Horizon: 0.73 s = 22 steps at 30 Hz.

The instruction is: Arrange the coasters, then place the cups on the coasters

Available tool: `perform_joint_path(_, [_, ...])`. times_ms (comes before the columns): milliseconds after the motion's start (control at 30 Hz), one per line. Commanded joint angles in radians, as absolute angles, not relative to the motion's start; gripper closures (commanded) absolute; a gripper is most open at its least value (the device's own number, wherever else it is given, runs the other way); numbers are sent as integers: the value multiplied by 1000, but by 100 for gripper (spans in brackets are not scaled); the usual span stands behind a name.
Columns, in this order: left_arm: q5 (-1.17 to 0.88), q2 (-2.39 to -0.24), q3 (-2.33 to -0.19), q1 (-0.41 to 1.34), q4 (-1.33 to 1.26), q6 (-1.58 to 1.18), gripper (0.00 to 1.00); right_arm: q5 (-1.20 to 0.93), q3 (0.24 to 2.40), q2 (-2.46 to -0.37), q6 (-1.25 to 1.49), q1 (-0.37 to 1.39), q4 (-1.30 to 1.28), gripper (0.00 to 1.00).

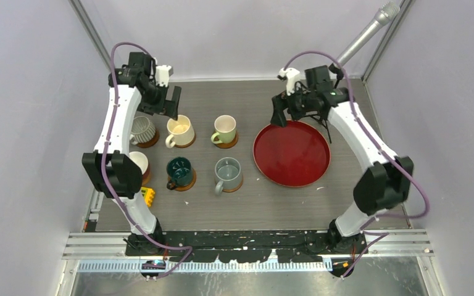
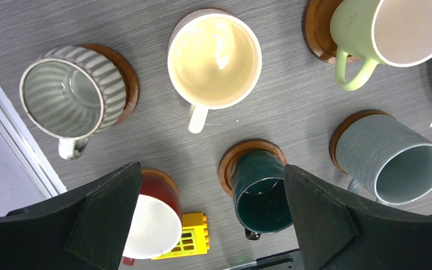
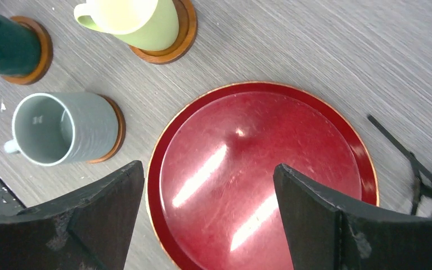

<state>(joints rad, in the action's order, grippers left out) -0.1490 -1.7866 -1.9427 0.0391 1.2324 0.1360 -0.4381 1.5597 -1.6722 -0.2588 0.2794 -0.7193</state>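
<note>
While wide open, left tool (image 2: 211, 183) and right tool (image 3: 208, 171) both empty.

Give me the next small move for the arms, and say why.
Probably draw the left claw and right claw back toward rest. Both are open and hold nothing, and each of the six cups already sits on one of the coasters, so nothing seems left to place.

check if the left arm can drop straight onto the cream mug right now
Probably yes: the left gripper hangs open close above the cream mug, nothing between them; the ribbed mug and green mug beside it leave gaps.
</note>
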Motion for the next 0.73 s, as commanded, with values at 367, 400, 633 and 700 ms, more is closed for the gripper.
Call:
perform_joint_path(367, [-247,-1673,-1750,70,1074,212,0,-409,1219,-1193,-189,-61,-900,9])
perform_joint_path(400, [-237,-1656,-1716,78,1051,204,0,-411,1202,-1173,-172,-65,-898,9])
perform_joint_path(633, [-158,-1560,-1560,136,991,224,0,-428,1154,-1128,-159,-102,-897,9])
perform_joint_path(700, [-157,-1540,-1546,142,984,228,0,-436,1163,-1132,-161,-104,-898,9])
